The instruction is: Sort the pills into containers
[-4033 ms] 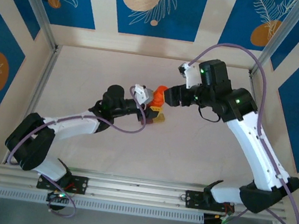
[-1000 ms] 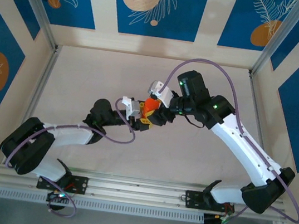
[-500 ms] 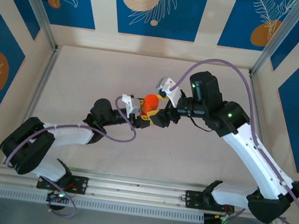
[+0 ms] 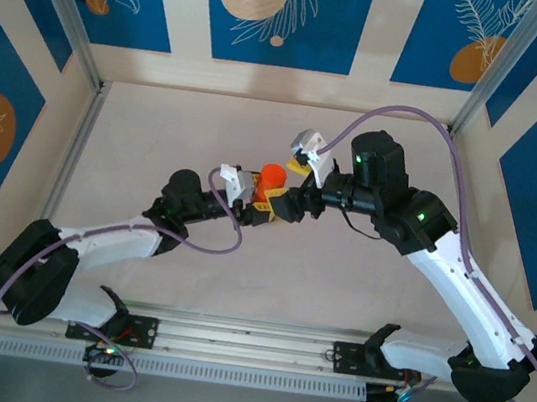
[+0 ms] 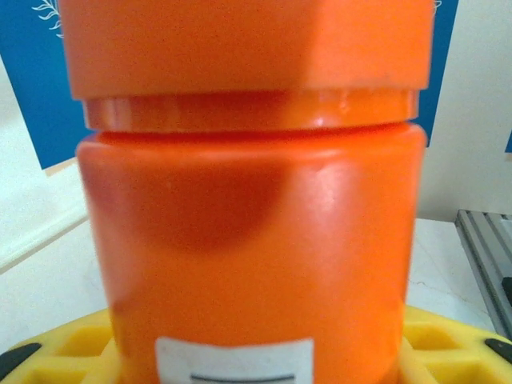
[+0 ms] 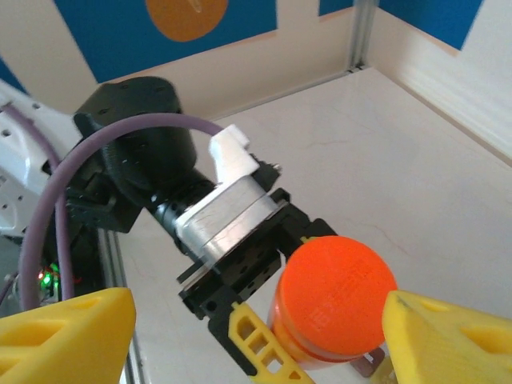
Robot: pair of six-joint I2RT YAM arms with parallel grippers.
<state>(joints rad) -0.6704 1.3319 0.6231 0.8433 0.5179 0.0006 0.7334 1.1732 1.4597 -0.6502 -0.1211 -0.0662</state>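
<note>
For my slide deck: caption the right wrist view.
Left gripper holds the orange bottle ahead of the open right gripper.

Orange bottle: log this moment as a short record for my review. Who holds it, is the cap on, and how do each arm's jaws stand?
object: orange bottle, upright, mid-table
cap: on
label: white, low on the body
left gripper: jaws shut on the orange bottle's body
right gripper: jaws open, flanking the cap
resting or lifted: cannot tell
</note>
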